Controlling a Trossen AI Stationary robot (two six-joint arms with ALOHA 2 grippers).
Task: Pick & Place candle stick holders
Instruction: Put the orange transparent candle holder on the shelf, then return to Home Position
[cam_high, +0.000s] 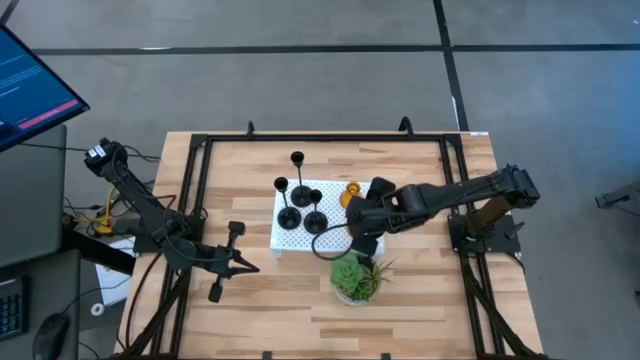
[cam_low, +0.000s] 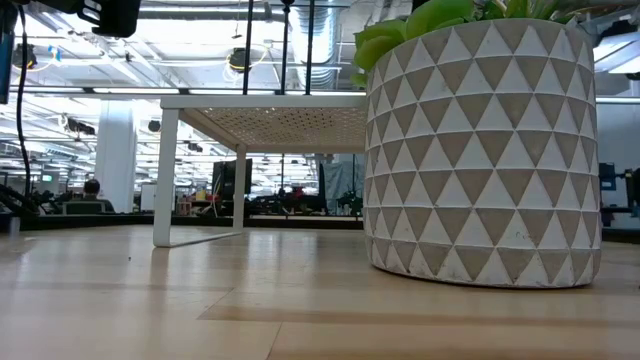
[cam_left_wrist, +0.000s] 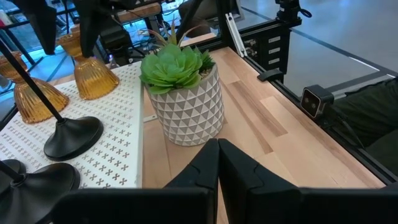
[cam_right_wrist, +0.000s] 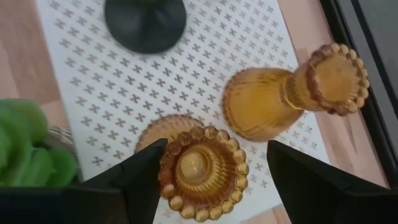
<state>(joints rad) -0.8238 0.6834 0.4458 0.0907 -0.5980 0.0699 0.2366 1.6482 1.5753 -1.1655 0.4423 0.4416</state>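
A white perforated stand (cam_high: 285, 238) holds three black candle stick holders (cam_high: 301, 195) with thin stems and two amber holders. My right gripper (cam_right_wrist: 216, 149) is open above the stand's right end, its fingers on either side of one upright amber holder (cam_right_wrist: 202, 167). The second amber holder (cam_right_wrist: 289, 93) stands just beyond it on the stand. A black holder's round base (cam_right_wrist: 145, 22) shows farther off. My left gripper (cam_left_wrist: 219, 146) is shut and empty, high over the table left of the stand (cam_high: 252, 267). My right gripper comes from above, pointing down, with the amber holder's beaded top rim (cam_right_wrist: 171, 163) between its open fingers. One finger (cam_right_wrist: 140, 171) lies right against the rim in the picture; I cannot tell whether it touches. The other finger (cam_right_wrist: 305, 171) stands apart from it.
A green succulent in a white triangle-patterned pot (cam_high: 355, 275) stands on the table just near of the stand, close to my right gripper; it fills much of the low view's right half. A black frame rail (cam_high: 320, 138) runs round the table. Bare wood lies along the near edge.
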